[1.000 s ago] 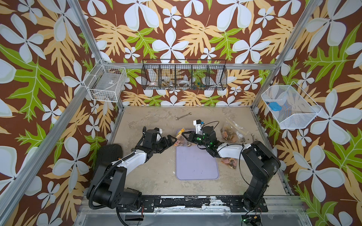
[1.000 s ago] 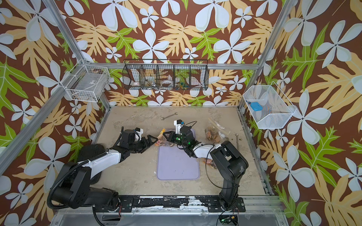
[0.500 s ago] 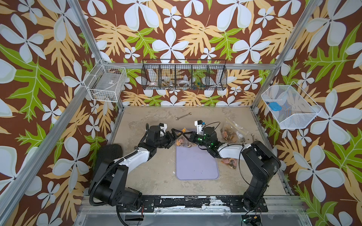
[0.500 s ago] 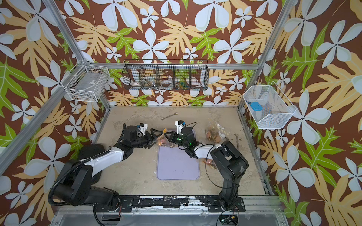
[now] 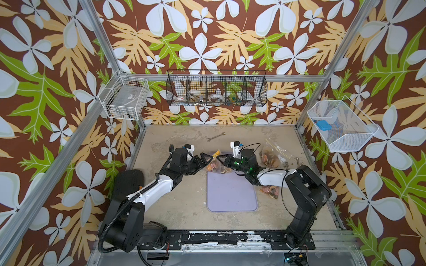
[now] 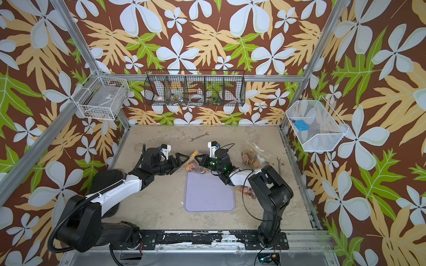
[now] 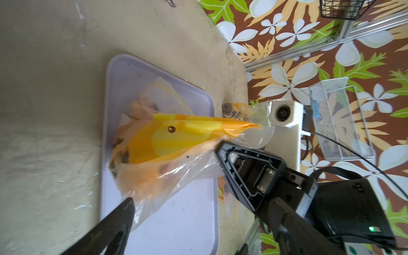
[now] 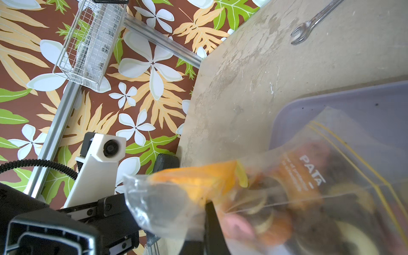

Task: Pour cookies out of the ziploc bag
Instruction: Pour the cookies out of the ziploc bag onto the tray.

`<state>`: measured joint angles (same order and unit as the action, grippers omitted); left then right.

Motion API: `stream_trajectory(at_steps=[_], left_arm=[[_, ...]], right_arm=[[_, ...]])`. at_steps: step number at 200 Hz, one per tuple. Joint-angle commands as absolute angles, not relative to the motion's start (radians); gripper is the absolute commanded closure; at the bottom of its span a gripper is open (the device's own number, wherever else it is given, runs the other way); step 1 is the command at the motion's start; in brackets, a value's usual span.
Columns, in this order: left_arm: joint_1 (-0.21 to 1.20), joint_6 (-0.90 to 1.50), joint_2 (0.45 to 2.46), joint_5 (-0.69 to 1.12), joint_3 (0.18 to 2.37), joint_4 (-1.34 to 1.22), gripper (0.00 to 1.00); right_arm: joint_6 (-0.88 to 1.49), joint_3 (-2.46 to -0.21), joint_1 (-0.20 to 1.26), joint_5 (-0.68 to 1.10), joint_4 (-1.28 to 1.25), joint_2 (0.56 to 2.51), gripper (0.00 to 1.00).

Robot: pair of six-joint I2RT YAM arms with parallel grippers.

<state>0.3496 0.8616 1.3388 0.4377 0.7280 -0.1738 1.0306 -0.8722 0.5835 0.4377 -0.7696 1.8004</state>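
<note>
In both top views the bag [image 5: 214,162] lies over the far end of the tray [image 5: 231,195], between the hands. The left hand [image 5: 206,159] is spread just left of it, and the right hand [image 5: 223,159] pinches its right edge.

Left wrist view: both left fingers show, spread apart, and an orange print hides most cookies [image 7: 121,157].

Right wrist view: the cookies [image 8: 267,223] are blurred inside the plastic, and the pinching fingers are mostly cut off.
</note>
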Motion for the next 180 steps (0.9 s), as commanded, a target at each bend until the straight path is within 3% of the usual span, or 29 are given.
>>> stream_trajectory(at_steps=[1,69,100,131,180], left_arm=[[0.348,0.757,1.328,0.322,0.735,-0.079,0.06],[0.347,0.724,1.413,0.318,0.788,-0.063,0.19],[0.347,0.730,1.438,0.348,0.799,-0.068,0.37],[0.348,0.745,1.448,0.380,0.785,-0.087,0.62],[0.351,0.758,1.452,0.415,0.771,-0.098,0.72]], right_arm=[[1.019,-0.874,0.584,0.439,-0.787,1.790,1.00],[1.020,-0.874,0.584,0.446,-0.785,1.789,1.00],[1.020,-0.871,0.584,0.445,-0.784,1.789,1.00],[1.023,-0.874,0.582,0.445,-0.784,1.794,1.00],[1.026,-0.873,0.581,0.448,-0.785,1.801,1.00]])
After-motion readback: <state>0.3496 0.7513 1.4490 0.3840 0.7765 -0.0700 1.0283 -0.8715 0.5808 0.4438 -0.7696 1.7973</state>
